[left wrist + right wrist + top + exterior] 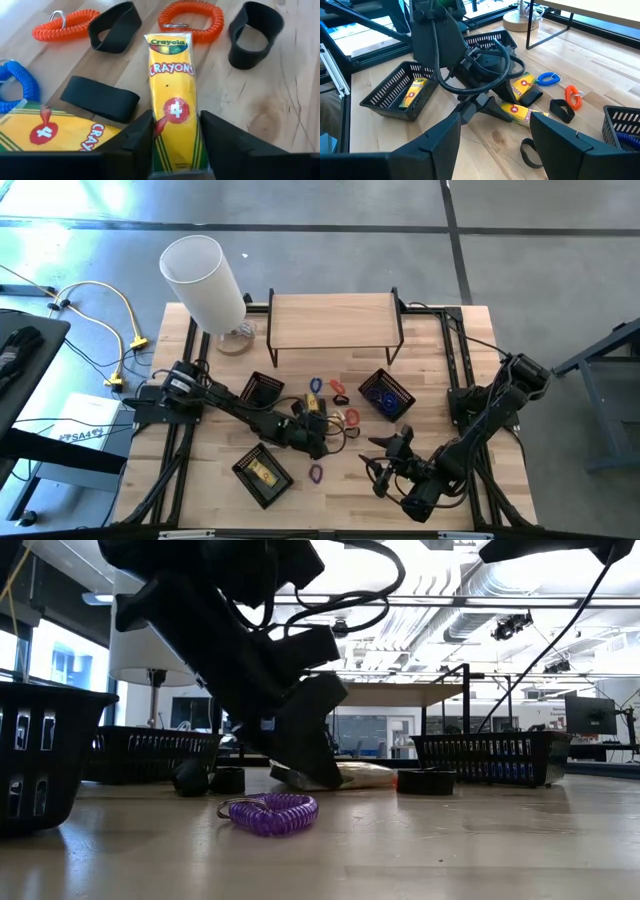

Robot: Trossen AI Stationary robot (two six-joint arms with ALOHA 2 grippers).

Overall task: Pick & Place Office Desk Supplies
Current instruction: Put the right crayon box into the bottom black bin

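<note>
A yellow crayon packet (pixel 172 75) lies flat on the wooden table (pixel 260 115) between the fingers of my left gripper (pixel 175 117), which is closing on it near the table's middle (pixel 318 430). A second crayon packet (pixel 50 132) lies beside it. Around them lie orange coil bands (pixel 192 20), a blue coil band (pixel 17 85) and black loop bands (pixel 102 97). A purple coil band (pixel 270 812) lies nearer the front edge. My right gripper (pixel 495 130) hangs open above the table to the right (pixel 390 445), holding nothing. My left gripper closes on the crayon packet's two long sides (pixel 159 127) with its two fingers, at the end nearest the wrist. The fingers slant down from the table's left and point along the packet. The packet lies flat on the table.
Black baskets stand at the back left (pixel 262 390), the right (pixel 385 393) and the front left (pixel 262 472), the last holding a yellow packet. A wooden shelf (pixel 335 315) and a white cylinder lamp (pixel 205 280) stand at the back.
</note>
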